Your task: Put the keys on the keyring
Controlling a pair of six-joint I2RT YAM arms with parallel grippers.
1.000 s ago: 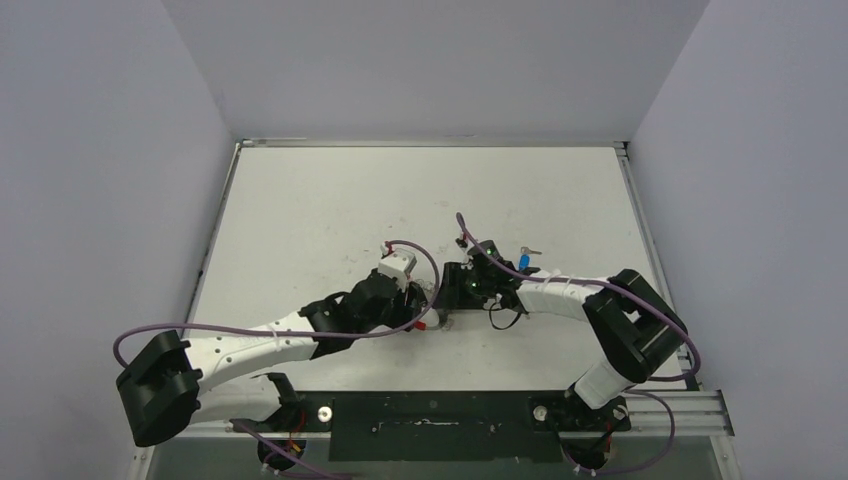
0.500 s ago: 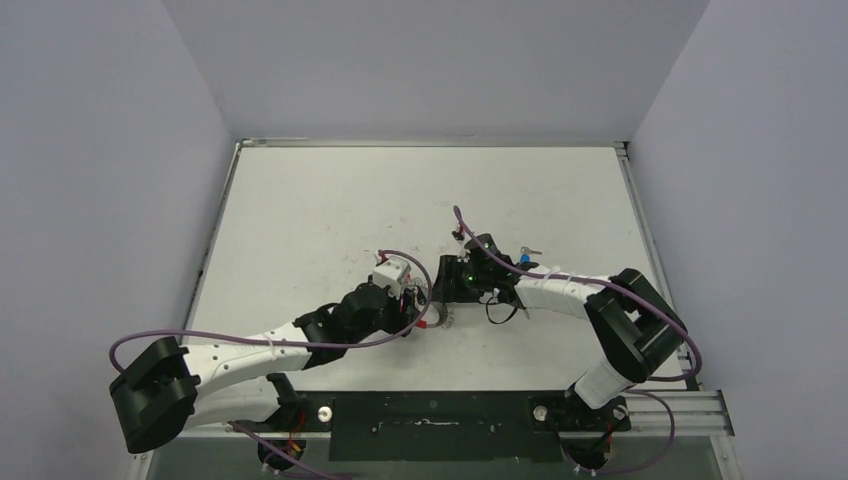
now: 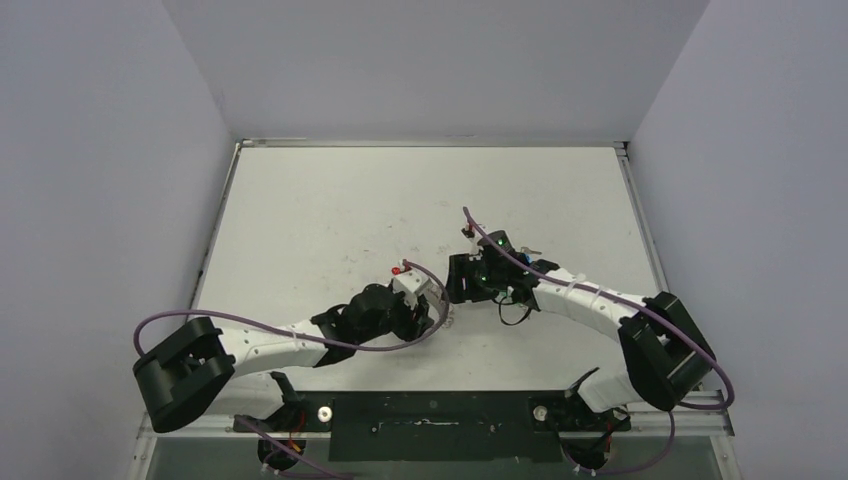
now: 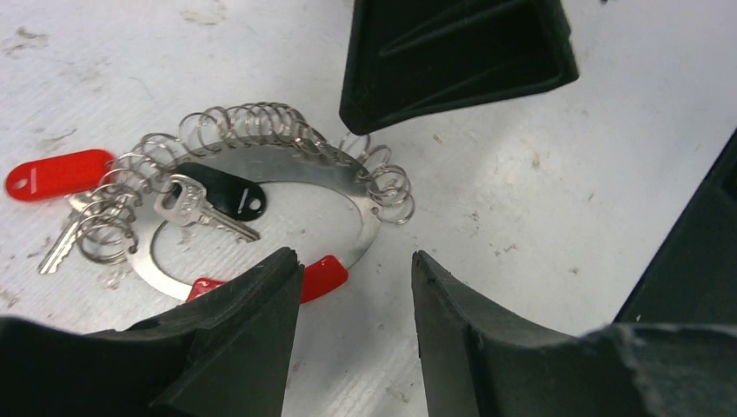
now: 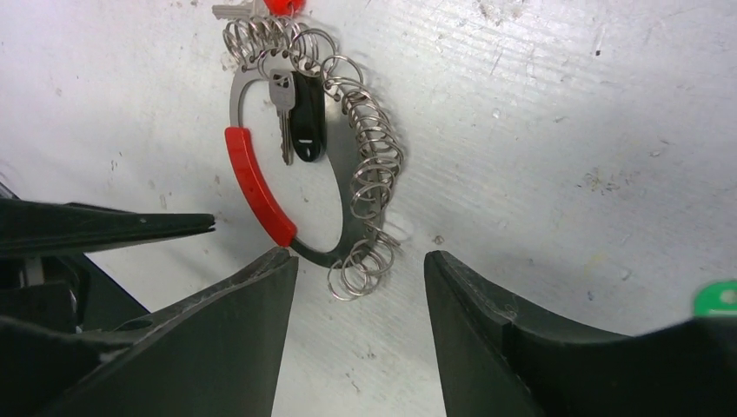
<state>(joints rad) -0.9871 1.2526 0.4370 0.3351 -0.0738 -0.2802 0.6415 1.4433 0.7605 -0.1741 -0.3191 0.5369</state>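
Left of centre in the left wrist view, the keyring [image 4: 295,167] is laid flat on the table [image 4: 565,174], just beyond both sets of fingertips. The left gripper [image 4: 355,269] is spread, nothing pinched; the right gripper [image 5: 358,261] likewise. A green key head [image 5: 720,300] is seen at the right wrist view's right edge.

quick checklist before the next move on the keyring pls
ok: the silvery flat metal keyring with red curved section lies flat on the white table.
ok: the left tool is open and empty.
ok: the right tool is open and empty.
not ok: the green-capped key is off the ring, only its cap edge showing.
cannot tell: where the blue-capped key lies.
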